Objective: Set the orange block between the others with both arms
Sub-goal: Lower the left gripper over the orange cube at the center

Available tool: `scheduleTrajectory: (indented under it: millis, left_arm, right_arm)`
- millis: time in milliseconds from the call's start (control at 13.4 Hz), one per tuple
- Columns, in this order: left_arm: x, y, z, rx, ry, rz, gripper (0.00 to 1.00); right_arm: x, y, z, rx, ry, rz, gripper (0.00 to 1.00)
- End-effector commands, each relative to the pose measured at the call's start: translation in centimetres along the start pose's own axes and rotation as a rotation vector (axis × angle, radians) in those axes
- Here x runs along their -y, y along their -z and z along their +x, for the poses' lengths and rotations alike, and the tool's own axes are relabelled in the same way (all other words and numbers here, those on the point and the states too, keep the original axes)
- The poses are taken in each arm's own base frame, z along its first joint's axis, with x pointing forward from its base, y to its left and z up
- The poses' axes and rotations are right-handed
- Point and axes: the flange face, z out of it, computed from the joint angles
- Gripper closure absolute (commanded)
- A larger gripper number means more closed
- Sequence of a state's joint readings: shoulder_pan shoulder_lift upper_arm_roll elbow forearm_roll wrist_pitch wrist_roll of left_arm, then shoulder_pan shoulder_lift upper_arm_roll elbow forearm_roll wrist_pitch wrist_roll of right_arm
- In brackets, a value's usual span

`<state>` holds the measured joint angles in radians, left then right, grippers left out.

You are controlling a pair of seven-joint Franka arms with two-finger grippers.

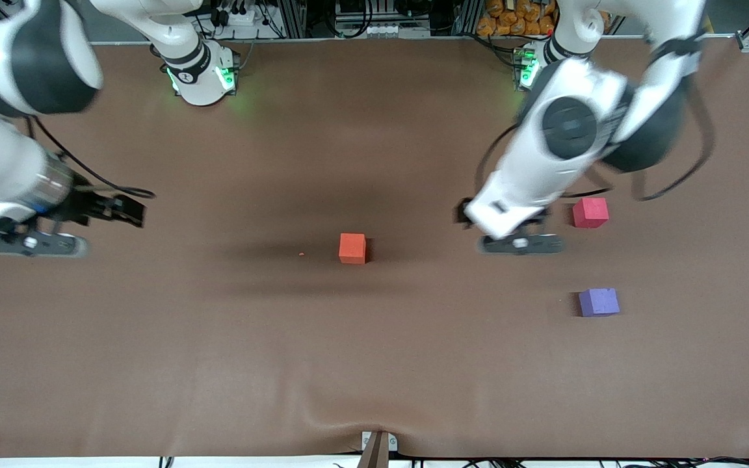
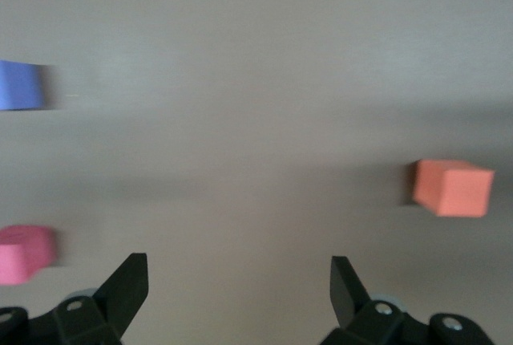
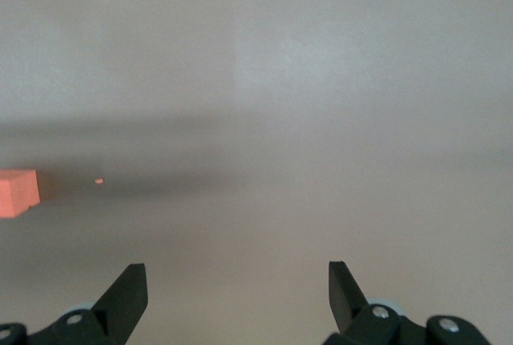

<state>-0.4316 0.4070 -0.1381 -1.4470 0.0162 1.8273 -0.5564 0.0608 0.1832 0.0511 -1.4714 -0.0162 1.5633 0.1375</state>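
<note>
The orange block [image 1: 352,248] [image 2: 453,188] [image 3: 18,192] sits alone near the middle of the brown table. The others lie toward the left arm's end. The red-pink cube [image 1: 590,212] [image 2: 24,253] is farther from the front camera than the purple cube [image 1: 599,302] [image 2: 19,85], with bare table between them. My left gripper [image 2: 239,269] [image 1: 516,239] hangs open and empty over the table beside the red-pink cube, on the orange block's side. My right gripper [image 3: 237,277] [image 1: 31,242] is open and empty over bare table at the right arm's end.
A tiny orange crumb [image 1: 301,253] lies beside the orange block, toward the right arm's end. The brown table cover [image 1: 374,364] puckers at its front edge. Both green-lit arm bases [image 1: 202,75] [image 1: 530,65] stand along the back edge, with cables and clutter there.
</note>
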Motion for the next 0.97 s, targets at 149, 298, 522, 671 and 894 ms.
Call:
scheduleTrajectory:
  millis: [149,298,522,671,894]
  left_arm:
    - [-11.6,-7.3,0.1,-0.061,0.046,-0.076,0.00]
    - [-15.9,-11.0,-0.7,-0.136,0.035,-0.163,0.00]
    - [-19.8,-16.1,-2.8,-0.114,0.119,-0.181,0.00]
    - [-20.7,-18.9,-3.8,-0.100,0.162,-0.159,0.00]
    - [-21.1,-21.6,-4.2,-0.102,0.154,-0.137,0.00]
  right_arm:
    - [-7.4,4.0,-4.2,0.005,0.066,0.071,0.00]
    - [-8.5,5.1,-5.4,0.005,0.053,0.067,0.00]
    - [-8.0,6.3,-6.0,-0.016,0.053,0.059,0.00]
    - [-8.3,6.3,-6.0,-0.016,0.048,0.059,0.00]
    - [-8.3,6.1,-6.3,0.018,0.050,0.052,0.00]
